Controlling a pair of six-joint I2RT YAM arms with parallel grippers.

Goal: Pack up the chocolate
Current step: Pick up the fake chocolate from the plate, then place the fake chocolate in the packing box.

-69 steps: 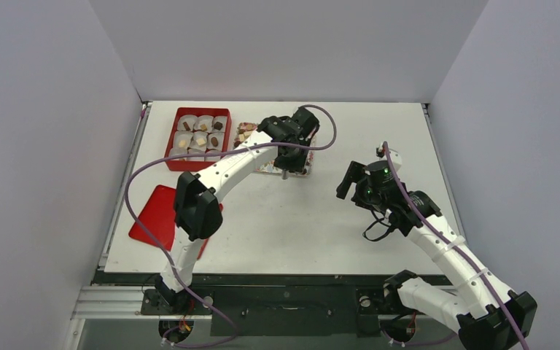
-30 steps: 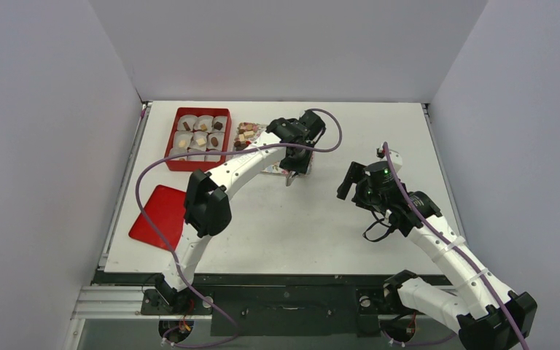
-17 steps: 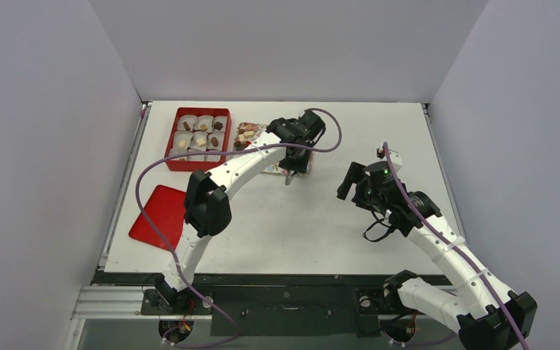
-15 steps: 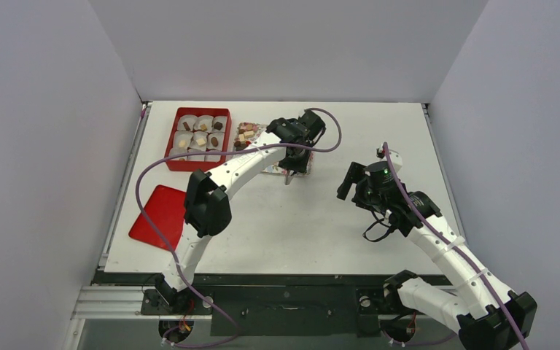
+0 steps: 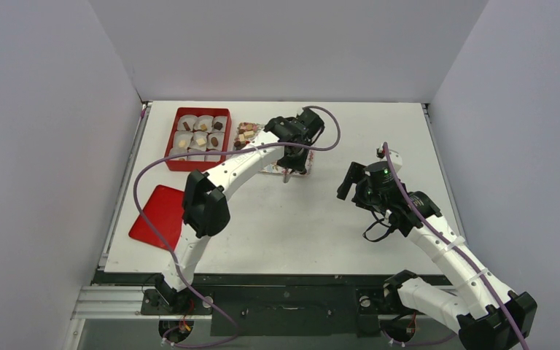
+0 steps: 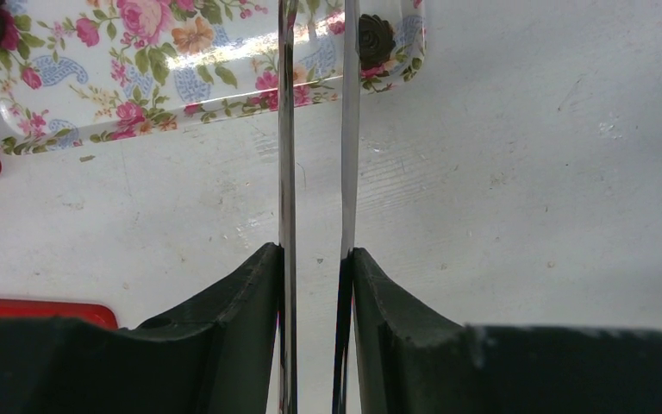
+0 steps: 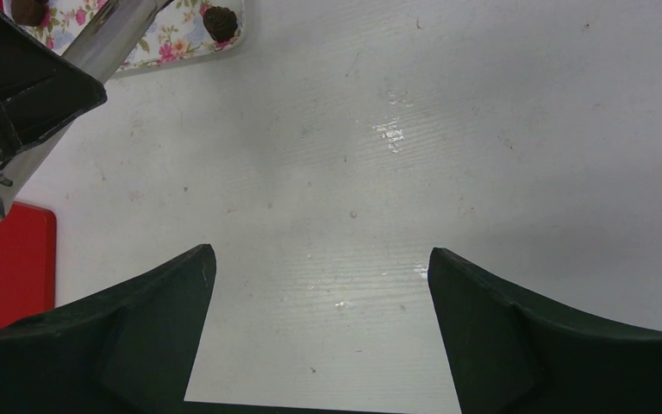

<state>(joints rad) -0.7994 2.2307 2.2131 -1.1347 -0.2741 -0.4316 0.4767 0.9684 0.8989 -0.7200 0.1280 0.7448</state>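
My left gripper (image 5: 290, 162) is shut on a pair of metal tongs (image 6: 286, 155). The two blades stand slightly apart and reach over the near edge of the flowered tray (image 6: 138, 95), with nothing seen between them. A round dark chocolate (image 6: 376, 34) lies in the tray's corner, just right of the right blade. More small chocolate pieces (image 5: 246, 134) sit at the tray's left end. The red box (image 5: 173, 149) holds white paper cups with pieces in them. My right gripper (image 5: 361, 182) hovers open and empty over bare table, right of the tray.
A red lid (image 5: 160, 215) lies flat on the table's left side, near the left arm's elbow. The right wrist view shows the tongs (image 7: 112, 34), the tray corner (image 7: 172, 43) and the dark chocolate (image 7: 221, 19) at its upper left. White walls enclose the table.
Since the earliest frame the left arm has shifted a little right along the tray's near edge. After nearly pausing, it is moving again. The right arm is still.
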